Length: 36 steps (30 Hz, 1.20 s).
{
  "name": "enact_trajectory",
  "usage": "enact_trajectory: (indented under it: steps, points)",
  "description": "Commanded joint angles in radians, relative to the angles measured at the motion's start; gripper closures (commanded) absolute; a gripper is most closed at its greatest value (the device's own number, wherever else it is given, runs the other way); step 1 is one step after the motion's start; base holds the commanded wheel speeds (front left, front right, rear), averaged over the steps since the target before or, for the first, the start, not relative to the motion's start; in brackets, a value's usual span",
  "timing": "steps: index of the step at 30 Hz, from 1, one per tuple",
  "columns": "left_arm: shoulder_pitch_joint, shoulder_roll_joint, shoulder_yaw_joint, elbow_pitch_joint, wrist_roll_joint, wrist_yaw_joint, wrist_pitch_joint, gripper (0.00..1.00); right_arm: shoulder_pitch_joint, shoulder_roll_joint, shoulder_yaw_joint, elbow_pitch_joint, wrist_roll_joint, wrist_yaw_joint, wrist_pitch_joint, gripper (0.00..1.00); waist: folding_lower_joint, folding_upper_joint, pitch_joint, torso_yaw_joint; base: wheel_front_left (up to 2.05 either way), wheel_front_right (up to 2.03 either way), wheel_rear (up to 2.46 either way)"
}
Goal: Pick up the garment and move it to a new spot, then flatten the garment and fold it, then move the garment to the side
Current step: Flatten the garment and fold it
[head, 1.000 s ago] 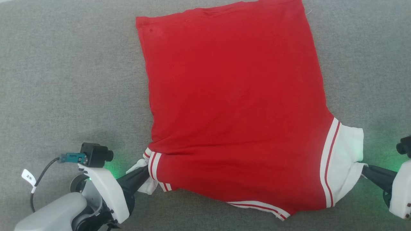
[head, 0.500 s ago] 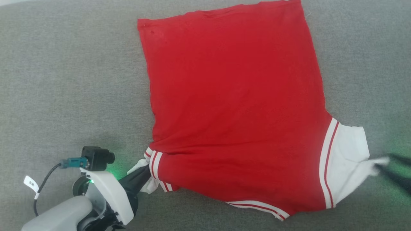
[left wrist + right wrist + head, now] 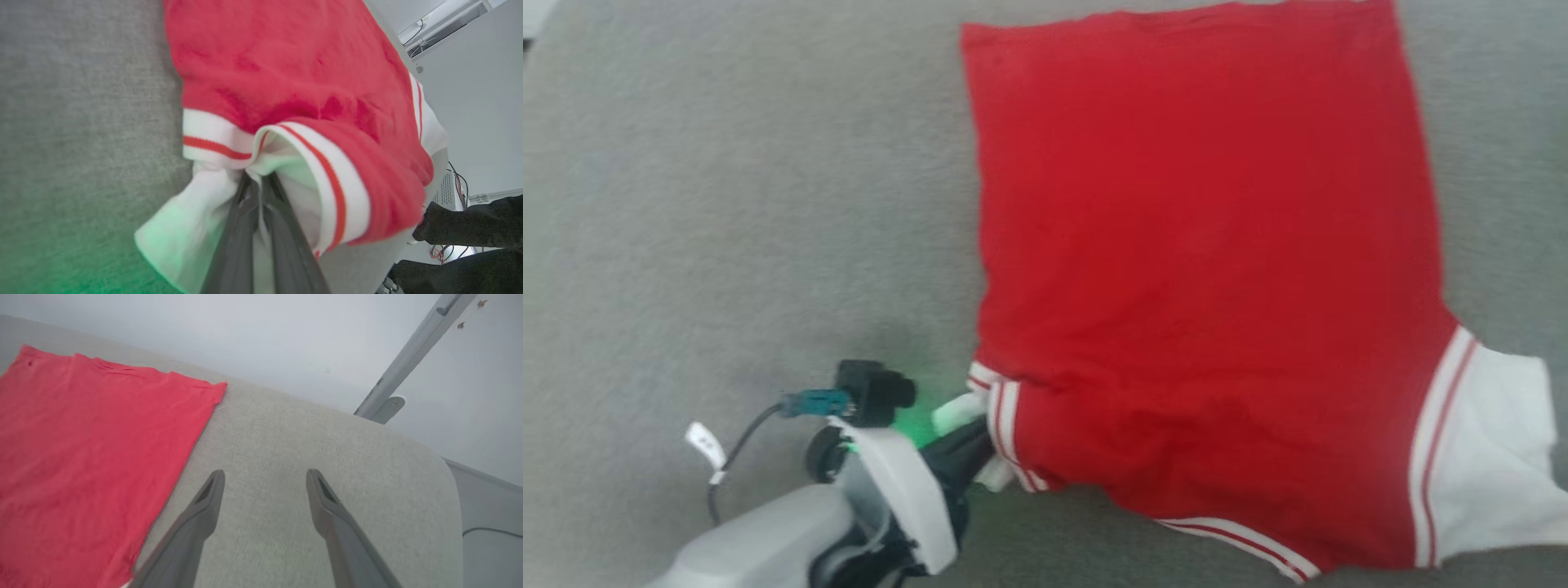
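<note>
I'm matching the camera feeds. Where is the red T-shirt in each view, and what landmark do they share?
Head view: the garment fills centre and right, spread flat.
Left wrist view: garment upper centre; the left gripper is shut on its white sleeve end.
Right wrist view: garment at left, beside the open right gripper.
Shared landmark: the grey fabric surface beneath it.

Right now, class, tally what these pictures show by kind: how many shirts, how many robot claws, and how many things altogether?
Shirts: 1, the red T-shirt.
Claws: 2, the left claw shut on the T-shirt's sleeve, and the right claw open and empty.
Total: 3.
</note>
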Motion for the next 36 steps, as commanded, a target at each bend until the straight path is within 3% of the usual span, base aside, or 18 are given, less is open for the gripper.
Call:
enact_trajectory:
  steps: [1, 5, 10, 18, 27, 28, 30, 36]
  points:
    - [-0.002, -0.021, -0.014, -0.003, 0.019, 0.0, 0.01, 1.0, -0.046, 0.038, -0.003, 0.026, -0.035, -0.001, 0.034, 0.0, 0.0001, -0.0001, 0.029, 0.056, 0.0, 0.0, 0.0]
    - [-0.027, -0.062, -0.025, -0.01, 0.044, 0.0, 0.027, 1.0, -0.221, 0.211, -0.009, 0.194, -0.177, -0.001, 0.203, 0.0, 0.0001, -0.0001, 0.058, 0.132, 0.0, 0.0, 0.0]
    - [-0.054, -0.107, -0.029, -0.026, 0.075, 0.0, 0.034, 1.0, -0.392, 0.332, -0.002, 0.395, -0.285, -0.001, 0.427, 0.0, 0.0001, -0.0001, 0.105, 0.211, 0.0, 0.0, 0.0]
    - [-0.072, -0.151, -0.034, -0.051, 0.119, 0.001, 0.052, 1.0, -0.556, 0.391, -0.021, 0.603, -0.413, -0.002, 0.607, 0.0, 0.0001, -0.0001, 0.175, 0.286, 0.0, 0.0, 0.0]
    - [-0.116, -0.167, -0.033, -0.048, 0.14, 0.005, 0.046, 1.0, -0.565, 0.448, 0.03, 0.653, -0.482, -0.001, 0.704, 0.0, 0.0001, -0.0001, 0.239, 0.281, 0.0, 0.0, 0.0]
    - [-0.119, -0.172, -0.033, -0.048, 0.143, 0.005, 0.045, 1.0, -0.562, 0.452, 0.03, 0.657, -0.481, -0.001, 0.711, 0.24, 0.0001, -0.0001, 0.242, 0.28, 0.0, 0.0, 0.0]
    - [-0.125, -0.177, -0.033, -0.049, 0.145, 0.005, 0.044, 1.0, -0.562, 0.458, 0.013, 0.668, -0.47, -0.001, 0.711, 1.0, 0.0001, -0.0001, 0.245, 0.277, 0.0, 0.0, 0.0]
    - [-0.142, -0.163, -0.032, -0.033, 0.132, 0.005, 0.032, 1.0, -0.565, 0.44, -0.014, 0.648, -0.464, -0.002, 0.666, 1.0, 0.0001, -0.0001, 0.24, 0.254, 0.0, 0.0, 0.0]
